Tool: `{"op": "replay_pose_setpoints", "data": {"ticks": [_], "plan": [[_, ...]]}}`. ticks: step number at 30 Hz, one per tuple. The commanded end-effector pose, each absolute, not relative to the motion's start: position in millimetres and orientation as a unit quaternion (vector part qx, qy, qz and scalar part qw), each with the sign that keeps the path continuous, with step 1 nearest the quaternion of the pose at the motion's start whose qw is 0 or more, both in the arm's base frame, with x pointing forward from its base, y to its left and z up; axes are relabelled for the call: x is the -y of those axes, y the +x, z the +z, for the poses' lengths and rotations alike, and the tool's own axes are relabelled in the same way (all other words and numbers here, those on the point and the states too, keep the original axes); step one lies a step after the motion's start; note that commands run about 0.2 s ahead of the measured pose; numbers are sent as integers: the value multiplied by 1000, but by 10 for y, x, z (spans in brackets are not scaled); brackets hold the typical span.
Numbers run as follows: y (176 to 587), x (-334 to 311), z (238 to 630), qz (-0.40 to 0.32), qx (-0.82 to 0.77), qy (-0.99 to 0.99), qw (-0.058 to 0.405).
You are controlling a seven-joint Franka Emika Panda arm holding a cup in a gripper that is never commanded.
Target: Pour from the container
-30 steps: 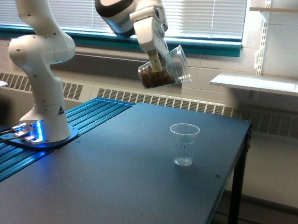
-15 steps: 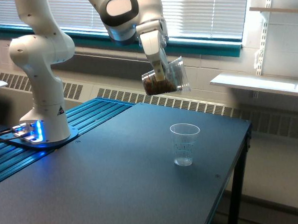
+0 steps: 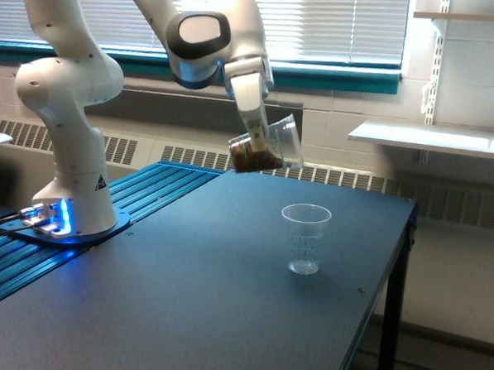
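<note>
1. Tool pinches the container, a clear plastic cup, one finger lying across its wall.
2. The container hangs in the air, tipped on its side with its rim toward the exterior view's right, brown contents gathered at its closed end.
3. It sits above the dark surface, up and toward the exterior view's left of a slimmer clear cup.
4. That cup stands upright on the surface, faint marks on its wall.
5. The white arm base stands at the exterior view's left.
</note>
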State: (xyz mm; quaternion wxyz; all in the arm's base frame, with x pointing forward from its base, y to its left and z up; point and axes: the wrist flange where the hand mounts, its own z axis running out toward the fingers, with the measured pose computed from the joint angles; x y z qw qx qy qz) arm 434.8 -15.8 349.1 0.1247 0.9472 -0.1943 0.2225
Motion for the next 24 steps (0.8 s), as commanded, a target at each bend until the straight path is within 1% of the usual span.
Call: {"op": "replay_pose_setpoints", "data": {"ticks": [1,10,24], "plan": [[4268,25,3335,219,195,948,126],[4222,-104,3183,210,180,951,139],[4270,-238,3043,196,162,953,166]]}}
